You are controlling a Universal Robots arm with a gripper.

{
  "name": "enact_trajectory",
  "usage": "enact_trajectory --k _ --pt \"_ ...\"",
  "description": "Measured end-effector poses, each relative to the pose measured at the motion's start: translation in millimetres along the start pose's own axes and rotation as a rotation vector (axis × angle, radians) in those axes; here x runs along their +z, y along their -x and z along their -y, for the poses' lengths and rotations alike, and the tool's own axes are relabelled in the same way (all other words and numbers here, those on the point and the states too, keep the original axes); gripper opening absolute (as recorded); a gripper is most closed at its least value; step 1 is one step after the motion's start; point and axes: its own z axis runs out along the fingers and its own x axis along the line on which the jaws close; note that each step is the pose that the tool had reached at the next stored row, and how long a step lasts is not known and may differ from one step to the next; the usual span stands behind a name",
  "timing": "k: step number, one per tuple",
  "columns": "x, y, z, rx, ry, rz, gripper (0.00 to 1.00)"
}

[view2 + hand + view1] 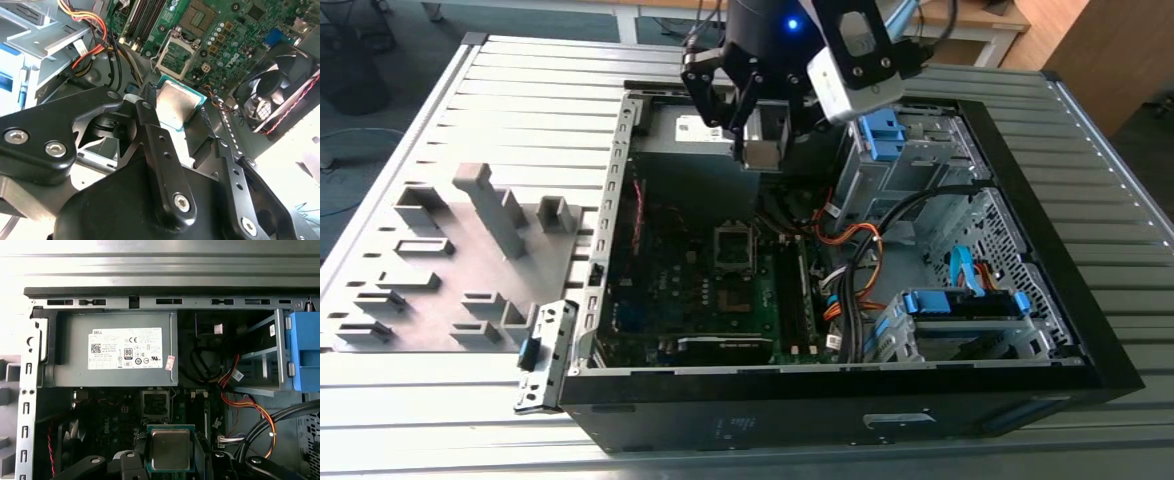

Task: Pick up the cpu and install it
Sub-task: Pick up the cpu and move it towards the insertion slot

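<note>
My gripper (758, 150) hangs over the far end of the open computer case (854, 410), shut on the cpu (758, 156). In both wrist views the cpu (171, 449) (177, 104) is a flat square chip with a silvery top and a greenish rim, pinched at two opposite edges between the black fingers (147, 117). It is held above the motherboard. The silver-framed socket (734, 246) (156, 405) (175, 52) lies lower on the board, with its dark centre showing, apart from the chip.
A grey power supply (115, 350) fills the case's far end. A blue drive cage (907, 150) and orange and black cables (854, 235) are on the exterior view's right. A case fan (277, 95) sits by the board. A grey fixture block (454, 250) lies beside the case.
</note>
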Motion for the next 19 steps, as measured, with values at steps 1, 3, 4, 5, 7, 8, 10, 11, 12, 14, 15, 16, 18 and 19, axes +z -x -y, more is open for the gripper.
enact_trajectory --k 1,3,4,5,7,8,10,11,12,14,15,16,18,19 --pt "-0.1 0.0 1.2 0.000 0.0000 0.0000 0.47" --pt "-0.4 0.1 3.9 0.000 -0.0001 0.0000 0.47" --pt "-0.6 0.1 5.2 0.000 -0.0001 0.0000 0.47" --pt "-0.6 0.1 6.4 0.000 0.0001 0.0000 0.47" --pt "-0.7 0.1 7.0 0.000 0.0000 0.0001 0.47" --pt "-0.7 0.1 7.0 0.000 0.0001 0.0001 0.47" --pt "-0.7 0.1 7.1 0.000 -0.0001 0.0000 0.47" --pt "-0.7 0.1 7.2 0.000 -0.0001 0.0000 0.47" --pt "-0.4 0.1 7.2 0.000 -0.0001 0.0000 0.47" --pt "0.7 0.1 7.3 0.000 0.0000 0.0001 0.47" --pt "1.6 0.1 7.4 0.000 0.0000 0.0000 0.47" --pt "2.7 0.1 7.5 0.000 0.0000 0.0000 0.47" --pt "5.7 0.1 7.8 0.000 -0.0001 0.0000 0.47" --pt "7.3 0.1 8.0 0.000 -0.0003 -0.0001 0.47"
